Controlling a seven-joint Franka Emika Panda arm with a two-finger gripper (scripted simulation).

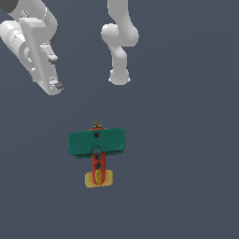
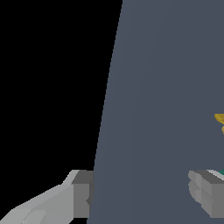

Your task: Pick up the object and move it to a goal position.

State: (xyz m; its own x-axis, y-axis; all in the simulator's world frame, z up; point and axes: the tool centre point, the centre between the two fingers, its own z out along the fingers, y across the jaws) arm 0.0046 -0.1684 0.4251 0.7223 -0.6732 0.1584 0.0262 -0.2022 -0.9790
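Bare desk (image 1: 186, 186) rings the toy airplane (image 1: 96, 142) on every side; the end effector (image 1: 56, 71), fingers spread, hangs well apart at eleven o'clock, nothing between.

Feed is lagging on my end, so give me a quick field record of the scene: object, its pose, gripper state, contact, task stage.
object: toy airplane, teal wing, red-orange body, yellow tail
pose: flat on the grey floor, tail toward the exterior view's bottom
gripper: gripper open, empty
gripper position: off toward the exterior view's upper left of the airplane
contact: none
task stage: not yet picked up
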